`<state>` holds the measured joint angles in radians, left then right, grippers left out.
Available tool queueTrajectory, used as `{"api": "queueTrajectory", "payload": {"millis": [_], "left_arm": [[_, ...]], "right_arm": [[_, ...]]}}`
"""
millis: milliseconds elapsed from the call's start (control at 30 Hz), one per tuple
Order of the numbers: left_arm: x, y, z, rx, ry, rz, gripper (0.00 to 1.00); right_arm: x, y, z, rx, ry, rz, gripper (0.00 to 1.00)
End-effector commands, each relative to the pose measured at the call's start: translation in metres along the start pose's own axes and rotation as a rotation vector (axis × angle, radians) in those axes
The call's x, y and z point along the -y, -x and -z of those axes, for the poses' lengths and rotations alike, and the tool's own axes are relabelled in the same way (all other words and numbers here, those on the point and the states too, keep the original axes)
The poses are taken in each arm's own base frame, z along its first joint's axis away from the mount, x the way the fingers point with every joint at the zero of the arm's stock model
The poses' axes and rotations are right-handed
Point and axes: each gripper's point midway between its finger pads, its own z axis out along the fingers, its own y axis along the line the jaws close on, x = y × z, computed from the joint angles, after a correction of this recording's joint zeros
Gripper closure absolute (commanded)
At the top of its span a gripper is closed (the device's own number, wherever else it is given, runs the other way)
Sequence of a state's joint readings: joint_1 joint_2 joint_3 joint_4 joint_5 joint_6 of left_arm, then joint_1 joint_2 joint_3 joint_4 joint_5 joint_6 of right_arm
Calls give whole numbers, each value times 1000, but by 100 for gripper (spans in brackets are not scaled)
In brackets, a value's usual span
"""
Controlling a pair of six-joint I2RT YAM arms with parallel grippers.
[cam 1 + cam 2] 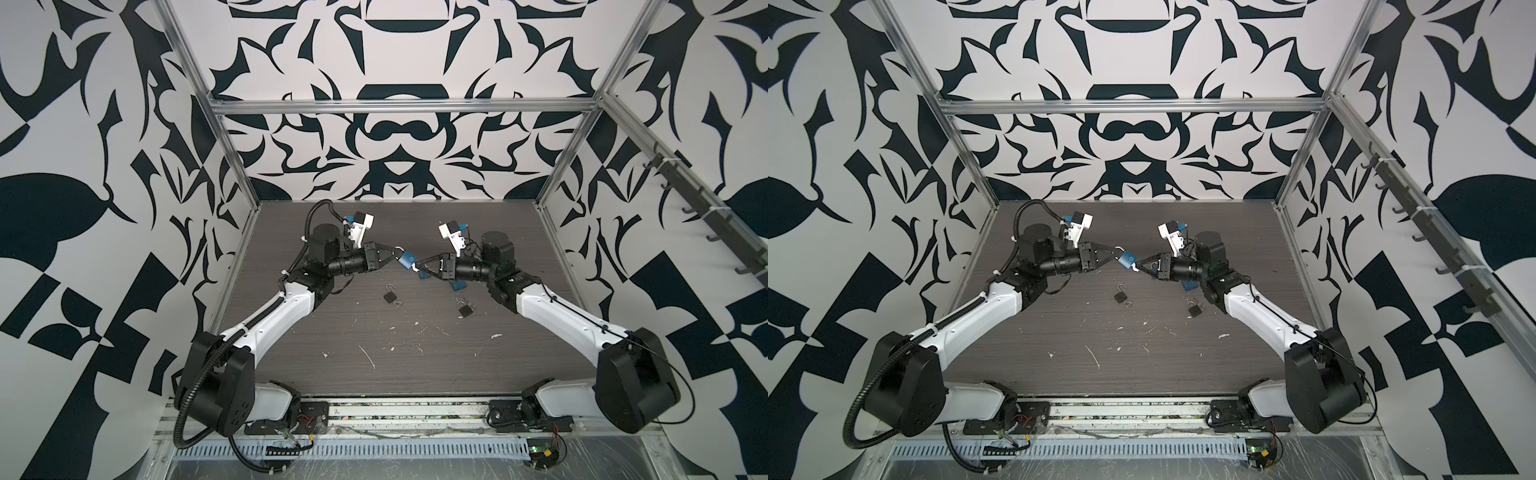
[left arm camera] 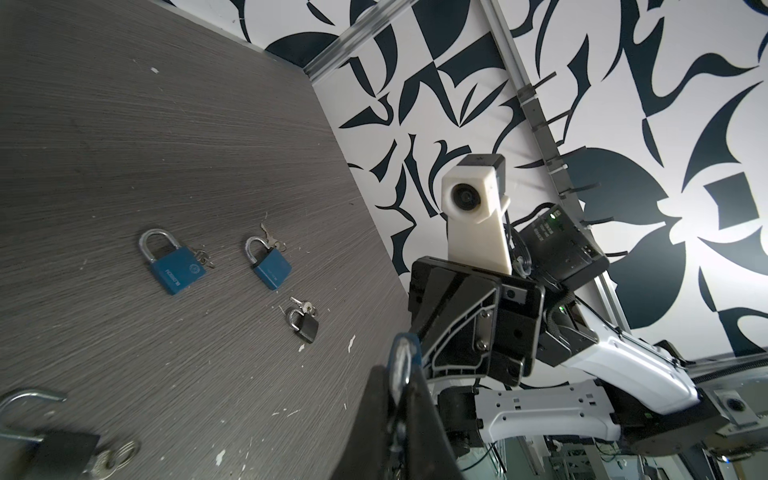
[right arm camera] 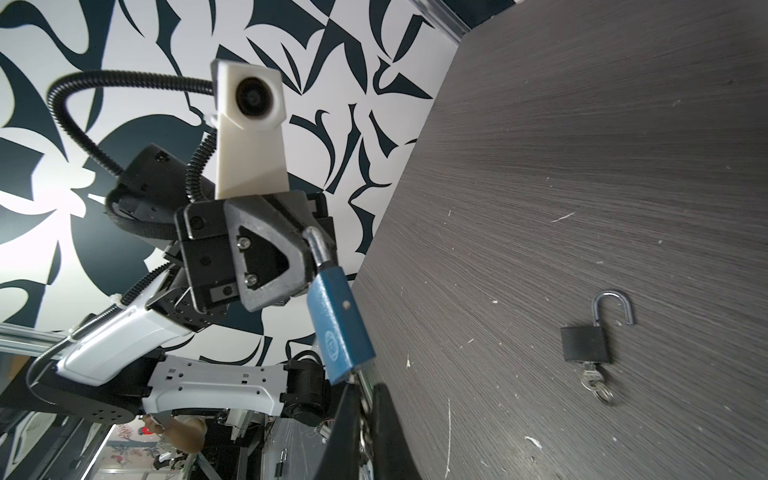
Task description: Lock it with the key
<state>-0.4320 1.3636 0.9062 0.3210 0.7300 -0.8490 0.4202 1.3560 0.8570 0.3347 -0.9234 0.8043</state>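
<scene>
I see the left gripper [image 1: 395,251] pinched tight on the curved steel shackle of the blue padlock [image 1: 406,261]. Its flat, painted, square-cornered body hangs clear above the middle of the bench [image 1: 374,345], nearer the far edge. The bench is dark grey wood grain, flecked with white scuffs. The right gripper [image 3: 365,392] meets the padlock's bottom end, its black fingers closed to a sliver on what looks like the key [image 3: 364,419], though most of it is hidden. A small black padlock [image 3: 586,343], shackle swung open, lies on the bench toward the near edge.
</scene>
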Motion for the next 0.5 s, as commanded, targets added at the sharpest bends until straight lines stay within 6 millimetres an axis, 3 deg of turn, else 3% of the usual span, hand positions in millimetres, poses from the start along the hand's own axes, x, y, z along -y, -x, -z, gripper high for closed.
{"api": "queueTrajectory", "payload": {"millis": [0,467], "left_arm": [[13,18,6,72,-22,-54,100],[9,39,38,178,-27,-34,100]], "right_arm": [[-17,6,0,13,66,36,100],[-4,2,0,43,80,-20,100]]}}
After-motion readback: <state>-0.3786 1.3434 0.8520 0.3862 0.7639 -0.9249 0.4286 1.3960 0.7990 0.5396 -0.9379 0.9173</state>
